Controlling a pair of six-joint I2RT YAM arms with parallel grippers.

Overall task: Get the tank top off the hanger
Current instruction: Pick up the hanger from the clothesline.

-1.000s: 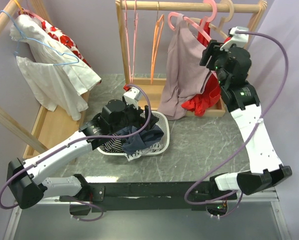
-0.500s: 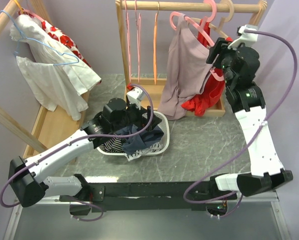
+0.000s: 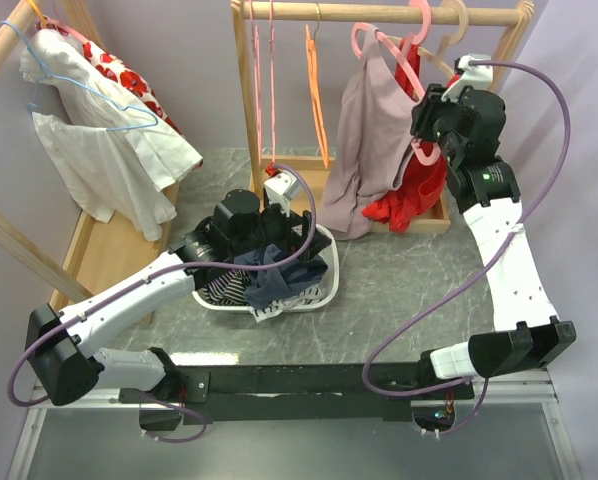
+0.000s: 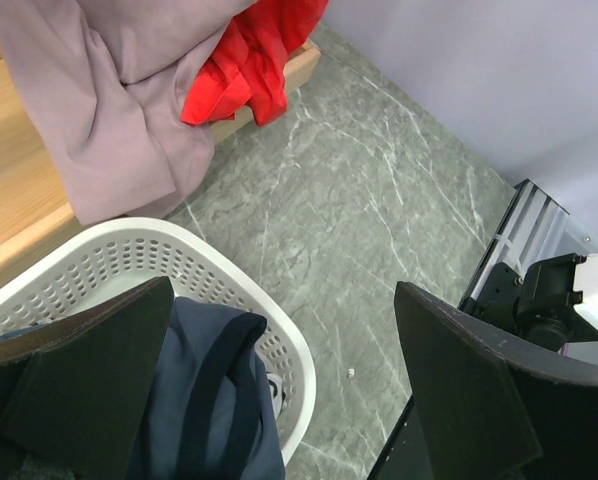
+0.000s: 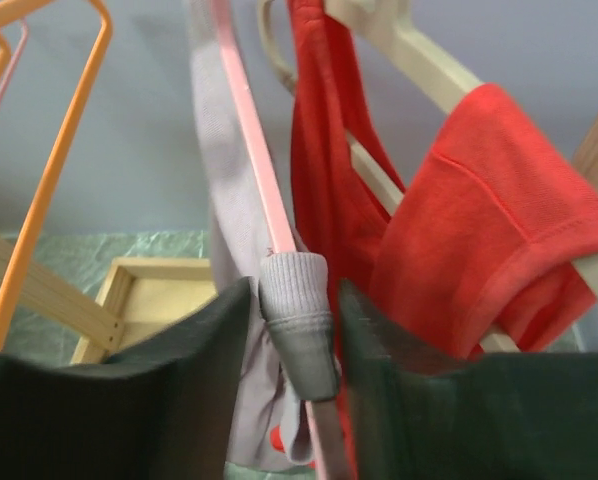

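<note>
The mauve tank top [image 3: 369,150] hangs on a pink hanger [image 3: 389,45] on the wooden rail; its lower part shows in the left wrist view too [image 4: 109,110]. My right gripper [image 3: 426,112] is up at the hanger's right arm. In the right wrist view its jaws [image 5: 294,295] are closing around the tank top's ribbed strap [image 5: 297,330], which wraps the pink hanger arm [image 5: 249,130]. My left gripper [image 4: 284,300] hangs wide open over the laundry basket [image 4: 129,250], holding nothing.
A red garment [image 5: 479,220] on a beige hanger hangs right behind the tank top. Empty orange and pink hangers [image 3: 314,90] dangle on the rail. The white basket [image 3: 324,290] holds dark clothes. A second rack with a white garment [image 3: 99,150] stands at left.
My right gripper has slid in along the pink hanger and its jaws have narrowed onto the strap. The left arm shifted slightly right. The empty hangers swung a little.
</note>
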